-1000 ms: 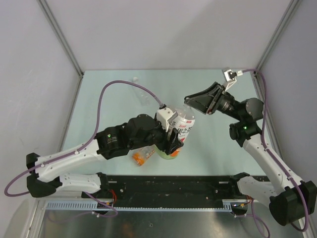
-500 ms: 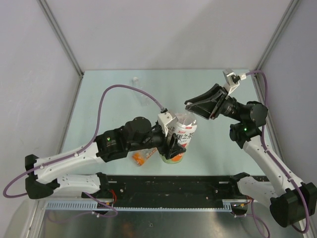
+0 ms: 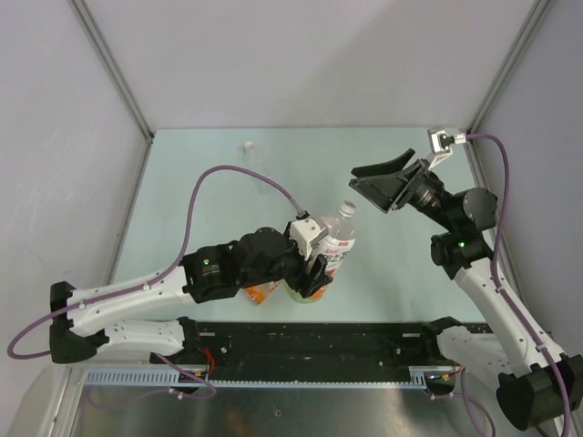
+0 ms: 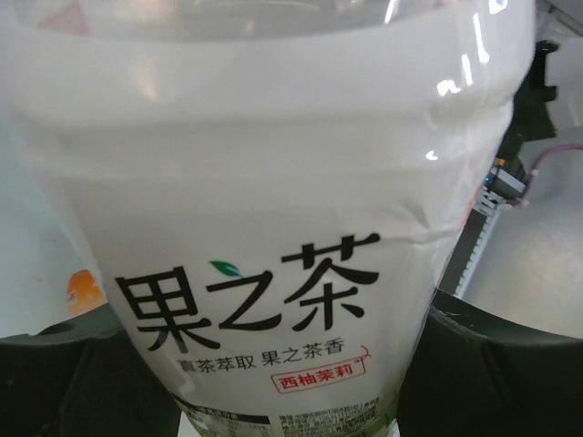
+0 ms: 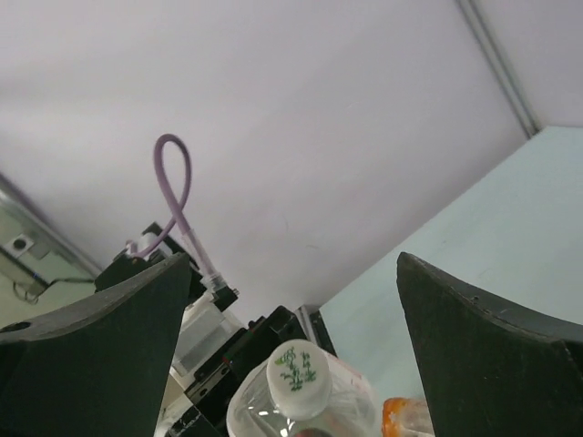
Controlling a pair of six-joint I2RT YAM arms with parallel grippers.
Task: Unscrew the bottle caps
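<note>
At frame centre the left gripper (image 3: 319, 266) clenches the labelled bottle (image 3: 339, 238) — white cap (image 3: 347, 210) on top — while the right gripper (image 3: 363, 187) hangs released, up and right of it.

**Quick colour rundown from our side**

The yellow-green bottle (image 3: 335, 238) wears a white label (image 4: 273, 228) with black characters, a tiny green leaf and red small print. Its cap (image 5: 298, 371) is white with a green squiggle. We also spot an orange bottle (image 3: 260, 293), a colourless clear bottle (image 3: 260, 173), a pale mint table (image 3: 200, 182), purple cables (image 5: 171, 138), and a black left gripper (image 3: 314, 269) and right gripper (image 3: 367, 189).
</note>
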